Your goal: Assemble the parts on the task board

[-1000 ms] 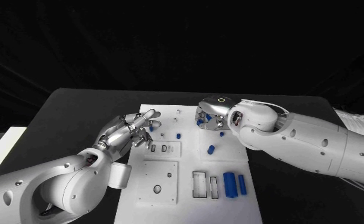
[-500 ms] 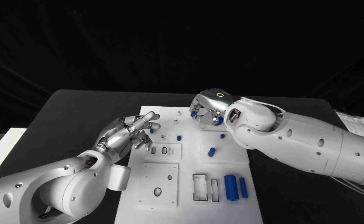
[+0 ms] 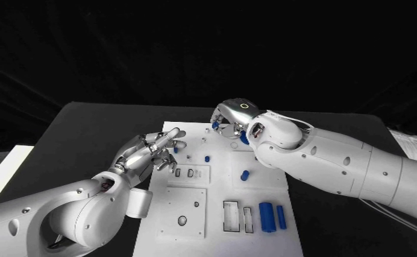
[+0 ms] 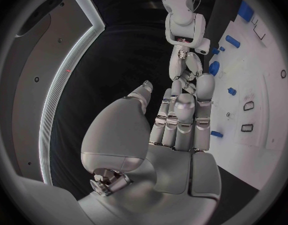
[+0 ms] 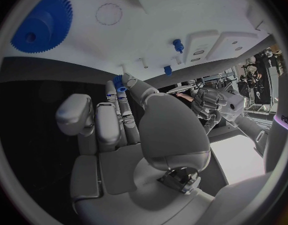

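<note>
The white task board [image 3: 217, 190] lies in the middle of the black desk [image 3: 87, 130], its long side running away from the robot. At its near end two long blue cylinders [image 3: 267, 216] lie side by side, just beside two empty rectangular slots [image 3: 230, 215]. Further up a small blue peg [image 3: 245, 175] lies alone, and another small blue peg [image 3: 206, 158] stands nearer the middle. In the right wrist view a blue gear [image 5: 43, 22] lies flat on the board, with a drawn round outline [image 5: 109, 13] near it.

The right hand [image 3: 233, 123] hangs over the far end of the board, its arm covering that corner. Its fingers [image 5: 116, 97] are curled together and pinch a small blue part [image 5: 119, 83] at their tips.

The left hand [image 3: 149, 151] sits at the board's left edge, fingers extended and close together, and grips nothing; a small blue piece [image 3: 175, 146] lies just beside its fingertips [image 4: 191, 87].
</note>
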Motion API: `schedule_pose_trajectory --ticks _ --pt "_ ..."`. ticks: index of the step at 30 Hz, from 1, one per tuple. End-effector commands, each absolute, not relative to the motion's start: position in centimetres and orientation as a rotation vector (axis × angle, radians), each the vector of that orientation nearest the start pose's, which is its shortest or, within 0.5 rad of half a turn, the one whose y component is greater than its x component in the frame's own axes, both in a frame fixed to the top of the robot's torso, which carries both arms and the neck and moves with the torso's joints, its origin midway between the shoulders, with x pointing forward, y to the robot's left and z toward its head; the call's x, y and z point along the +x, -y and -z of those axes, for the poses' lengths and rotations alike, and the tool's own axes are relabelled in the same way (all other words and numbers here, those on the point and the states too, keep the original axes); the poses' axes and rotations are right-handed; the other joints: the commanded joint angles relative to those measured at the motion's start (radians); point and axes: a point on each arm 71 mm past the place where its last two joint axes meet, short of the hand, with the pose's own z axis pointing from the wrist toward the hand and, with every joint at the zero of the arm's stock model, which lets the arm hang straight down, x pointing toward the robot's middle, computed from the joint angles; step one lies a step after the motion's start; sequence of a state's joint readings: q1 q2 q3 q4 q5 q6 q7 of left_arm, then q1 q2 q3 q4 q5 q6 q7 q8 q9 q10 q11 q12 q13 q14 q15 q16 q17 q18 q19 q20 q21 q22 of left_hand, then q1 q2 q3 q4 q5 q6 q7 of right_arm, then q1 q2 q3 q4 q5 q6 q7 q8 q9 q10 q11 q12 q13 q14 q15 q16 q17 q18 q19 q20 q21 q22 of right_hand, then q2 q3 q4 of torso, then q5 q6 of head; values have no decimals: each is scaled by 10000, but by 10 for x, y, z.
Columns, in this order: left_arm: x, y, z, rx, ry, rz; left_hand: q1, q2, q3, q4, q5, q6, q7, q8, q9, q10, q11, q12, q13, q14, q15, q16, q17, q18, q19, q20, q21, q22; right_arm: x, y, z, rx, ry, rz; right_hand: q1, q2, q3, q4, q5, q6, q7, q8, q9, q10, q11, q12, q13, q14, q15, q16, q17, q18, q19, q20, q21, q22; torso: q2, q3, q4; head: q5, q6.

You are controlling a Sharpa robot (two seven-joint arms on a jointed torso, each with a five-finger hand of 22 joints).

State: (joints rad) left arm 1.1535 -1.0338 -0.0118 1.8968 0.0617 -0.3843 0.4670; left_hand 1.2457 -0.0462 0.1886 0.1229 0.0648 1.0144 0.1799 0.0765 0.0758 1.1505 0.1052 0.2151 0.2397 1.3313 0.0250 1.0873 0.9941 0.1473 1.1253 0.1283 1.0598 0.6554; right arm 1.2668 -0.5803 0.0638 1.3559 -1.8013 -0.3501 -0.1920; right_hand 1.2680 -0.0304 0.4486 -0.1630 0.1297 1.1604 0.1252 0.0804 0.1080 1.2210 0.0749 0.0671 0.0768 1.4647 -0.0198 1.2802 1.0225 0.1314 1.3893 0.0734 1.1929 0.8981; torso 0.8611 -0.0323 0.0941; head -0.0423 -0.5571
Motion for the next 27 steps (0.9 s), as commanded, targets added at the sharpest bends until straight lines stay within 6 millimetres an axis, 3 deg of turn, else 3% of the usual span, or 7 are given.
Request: schedule_pose_trajectory --ticks 1,5,15,27 --pt "411 -196 151 -11565 -13793 17298 -27 74 -49 -16 -30 -78 9 -35 -11 -79 -12 23 9 -45 7 -29 -9 177 -65 23 -60 -9 530 109 112 -3794 -13243 -5068 98 161 76 13 21 -5 45 -20 33 155 -121 -52 8 269 -58 61 16 -143 36 -43 31 9 31 -29 55 -23 -16" --pt "412 -197 150 -11535 -13774 17297 -27 74 -49 -16 -30 -78 9 -35 -11 -79 -12 23 9 -45 7 -29 -9 177 -65 23 -60 -9 531 104 114 -3878 -13256 -5072 92 147 92 18 19 -15 52 -29 35 144 -115 -55 5 269 -54 67 21 -144 34 -40 35 12 35 -24 12 39 -22" --pt "413 -198 145 -11434 -13698 17294 -27 74 -49 -16 -30 -78 9 -35 -11 -79 -12 23 9 -45 7 -29 -9 177 -65 23 -60 -9 532 92 119 -4080 -13441 -5145 60 113 117 42 9 -22 60 -44 41 130 -104 -55 1 267 -44 74 24 -144 28 -32 40 14 70 -22 45 44 -41" --pt "414 -198 142 -11364 -13667 17325 -27 74 -49 -16 -30 -78 9 -35 -11 -79 -12 23 9 -45 7 -29 -9 177 -65 23 -60 -9 534 87 122 -4132 -13725 -5091 -15 19 142 92 -18 -51 64 -78 48 85 -90 -61 -9 260 -30 85 28 -144 15 -18 51 23 86 -20 24 121 -112"
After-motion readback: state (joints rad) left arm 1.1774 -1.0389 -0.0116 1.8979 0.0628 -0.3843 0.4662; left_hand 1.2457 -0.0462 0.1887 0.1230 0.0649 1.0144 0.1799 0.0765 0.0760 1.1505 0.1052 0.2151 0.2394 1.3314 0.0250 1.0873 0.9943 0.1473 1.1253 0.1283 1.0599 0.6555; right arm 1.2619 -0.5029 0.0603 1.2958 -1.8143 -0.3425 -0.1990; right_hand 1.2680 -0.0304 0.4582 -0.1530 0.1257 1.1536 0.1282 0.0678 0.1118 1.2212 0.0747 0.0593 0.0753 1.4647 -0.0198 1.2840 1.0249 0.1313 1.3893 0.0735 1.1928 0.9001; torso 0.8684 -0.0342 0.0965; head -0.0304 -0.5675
